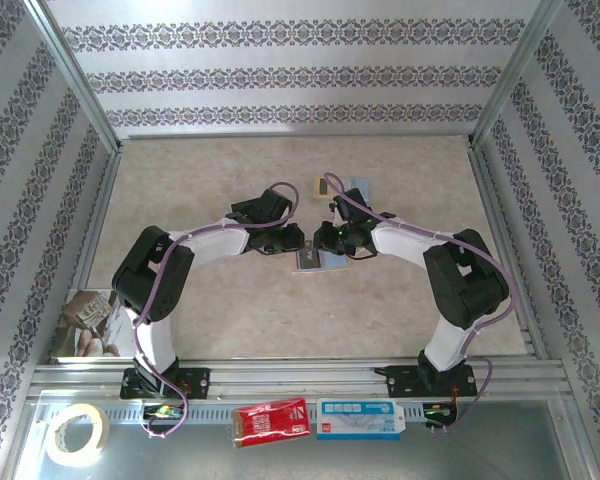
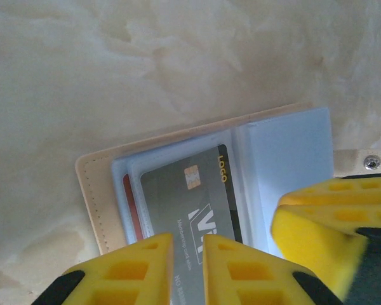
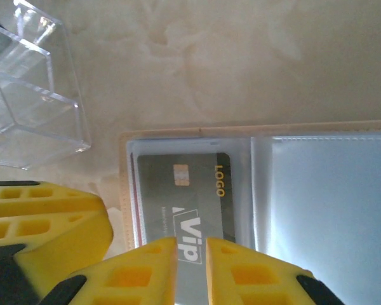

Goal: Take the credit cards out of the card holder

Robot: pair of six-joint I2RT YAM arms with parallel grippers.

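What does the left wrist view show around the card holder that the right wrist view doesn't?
Left wrist alone: the strap tab with its metal snap, at the right edge.
Right wrist alone: a clear plastic box on the table, up-left of the card holder.
Both: the card holder lying open, a dark card with a chip and gold LOGO in one sleeve, the neighbouring sleeve looking empty, and each arm's own pincer, left pincer and right pincer, fingers close together over that card, with the other arm's yellow finger alongside.

Tape roll (image 1: 77, 433), red packet (image 1: 270, 421), blue-white box (image 1: 360, 419), clear plastic box (image 3: 32, 95), printed booklet (image 1: 85, 320)
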